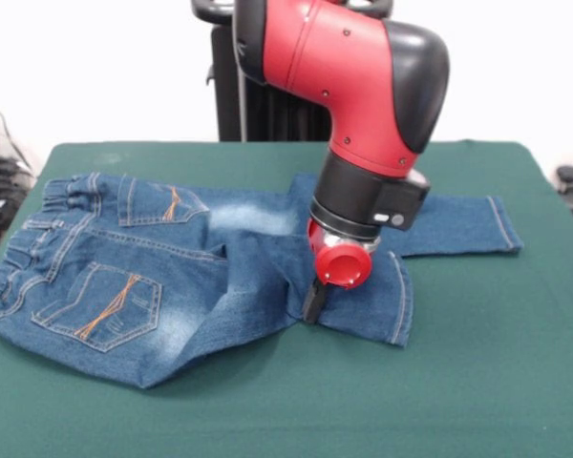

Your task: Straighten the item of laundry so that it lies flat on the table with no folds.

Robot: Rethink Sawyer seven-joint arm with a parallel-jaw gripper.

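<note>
Hand [314, 303] on jeans [124, 286] (leg folded).

Bare table [497, 382] across lower right and bottom; jeans [172, 277] fill left-centre; arm [363, 86] blocks upper centre

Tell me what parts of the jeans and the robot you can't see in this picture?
- Front view: the arm covers the middle of the jeans, where the two legs part.
- Front view: the gripper shows only as one dark tip below the red cap; whether the jaws are open or shut cannot be told.
- Front view: the picture's top edge cuts off the upper arm.
- Front view: the table is cut off by the bottom edge.
</note>
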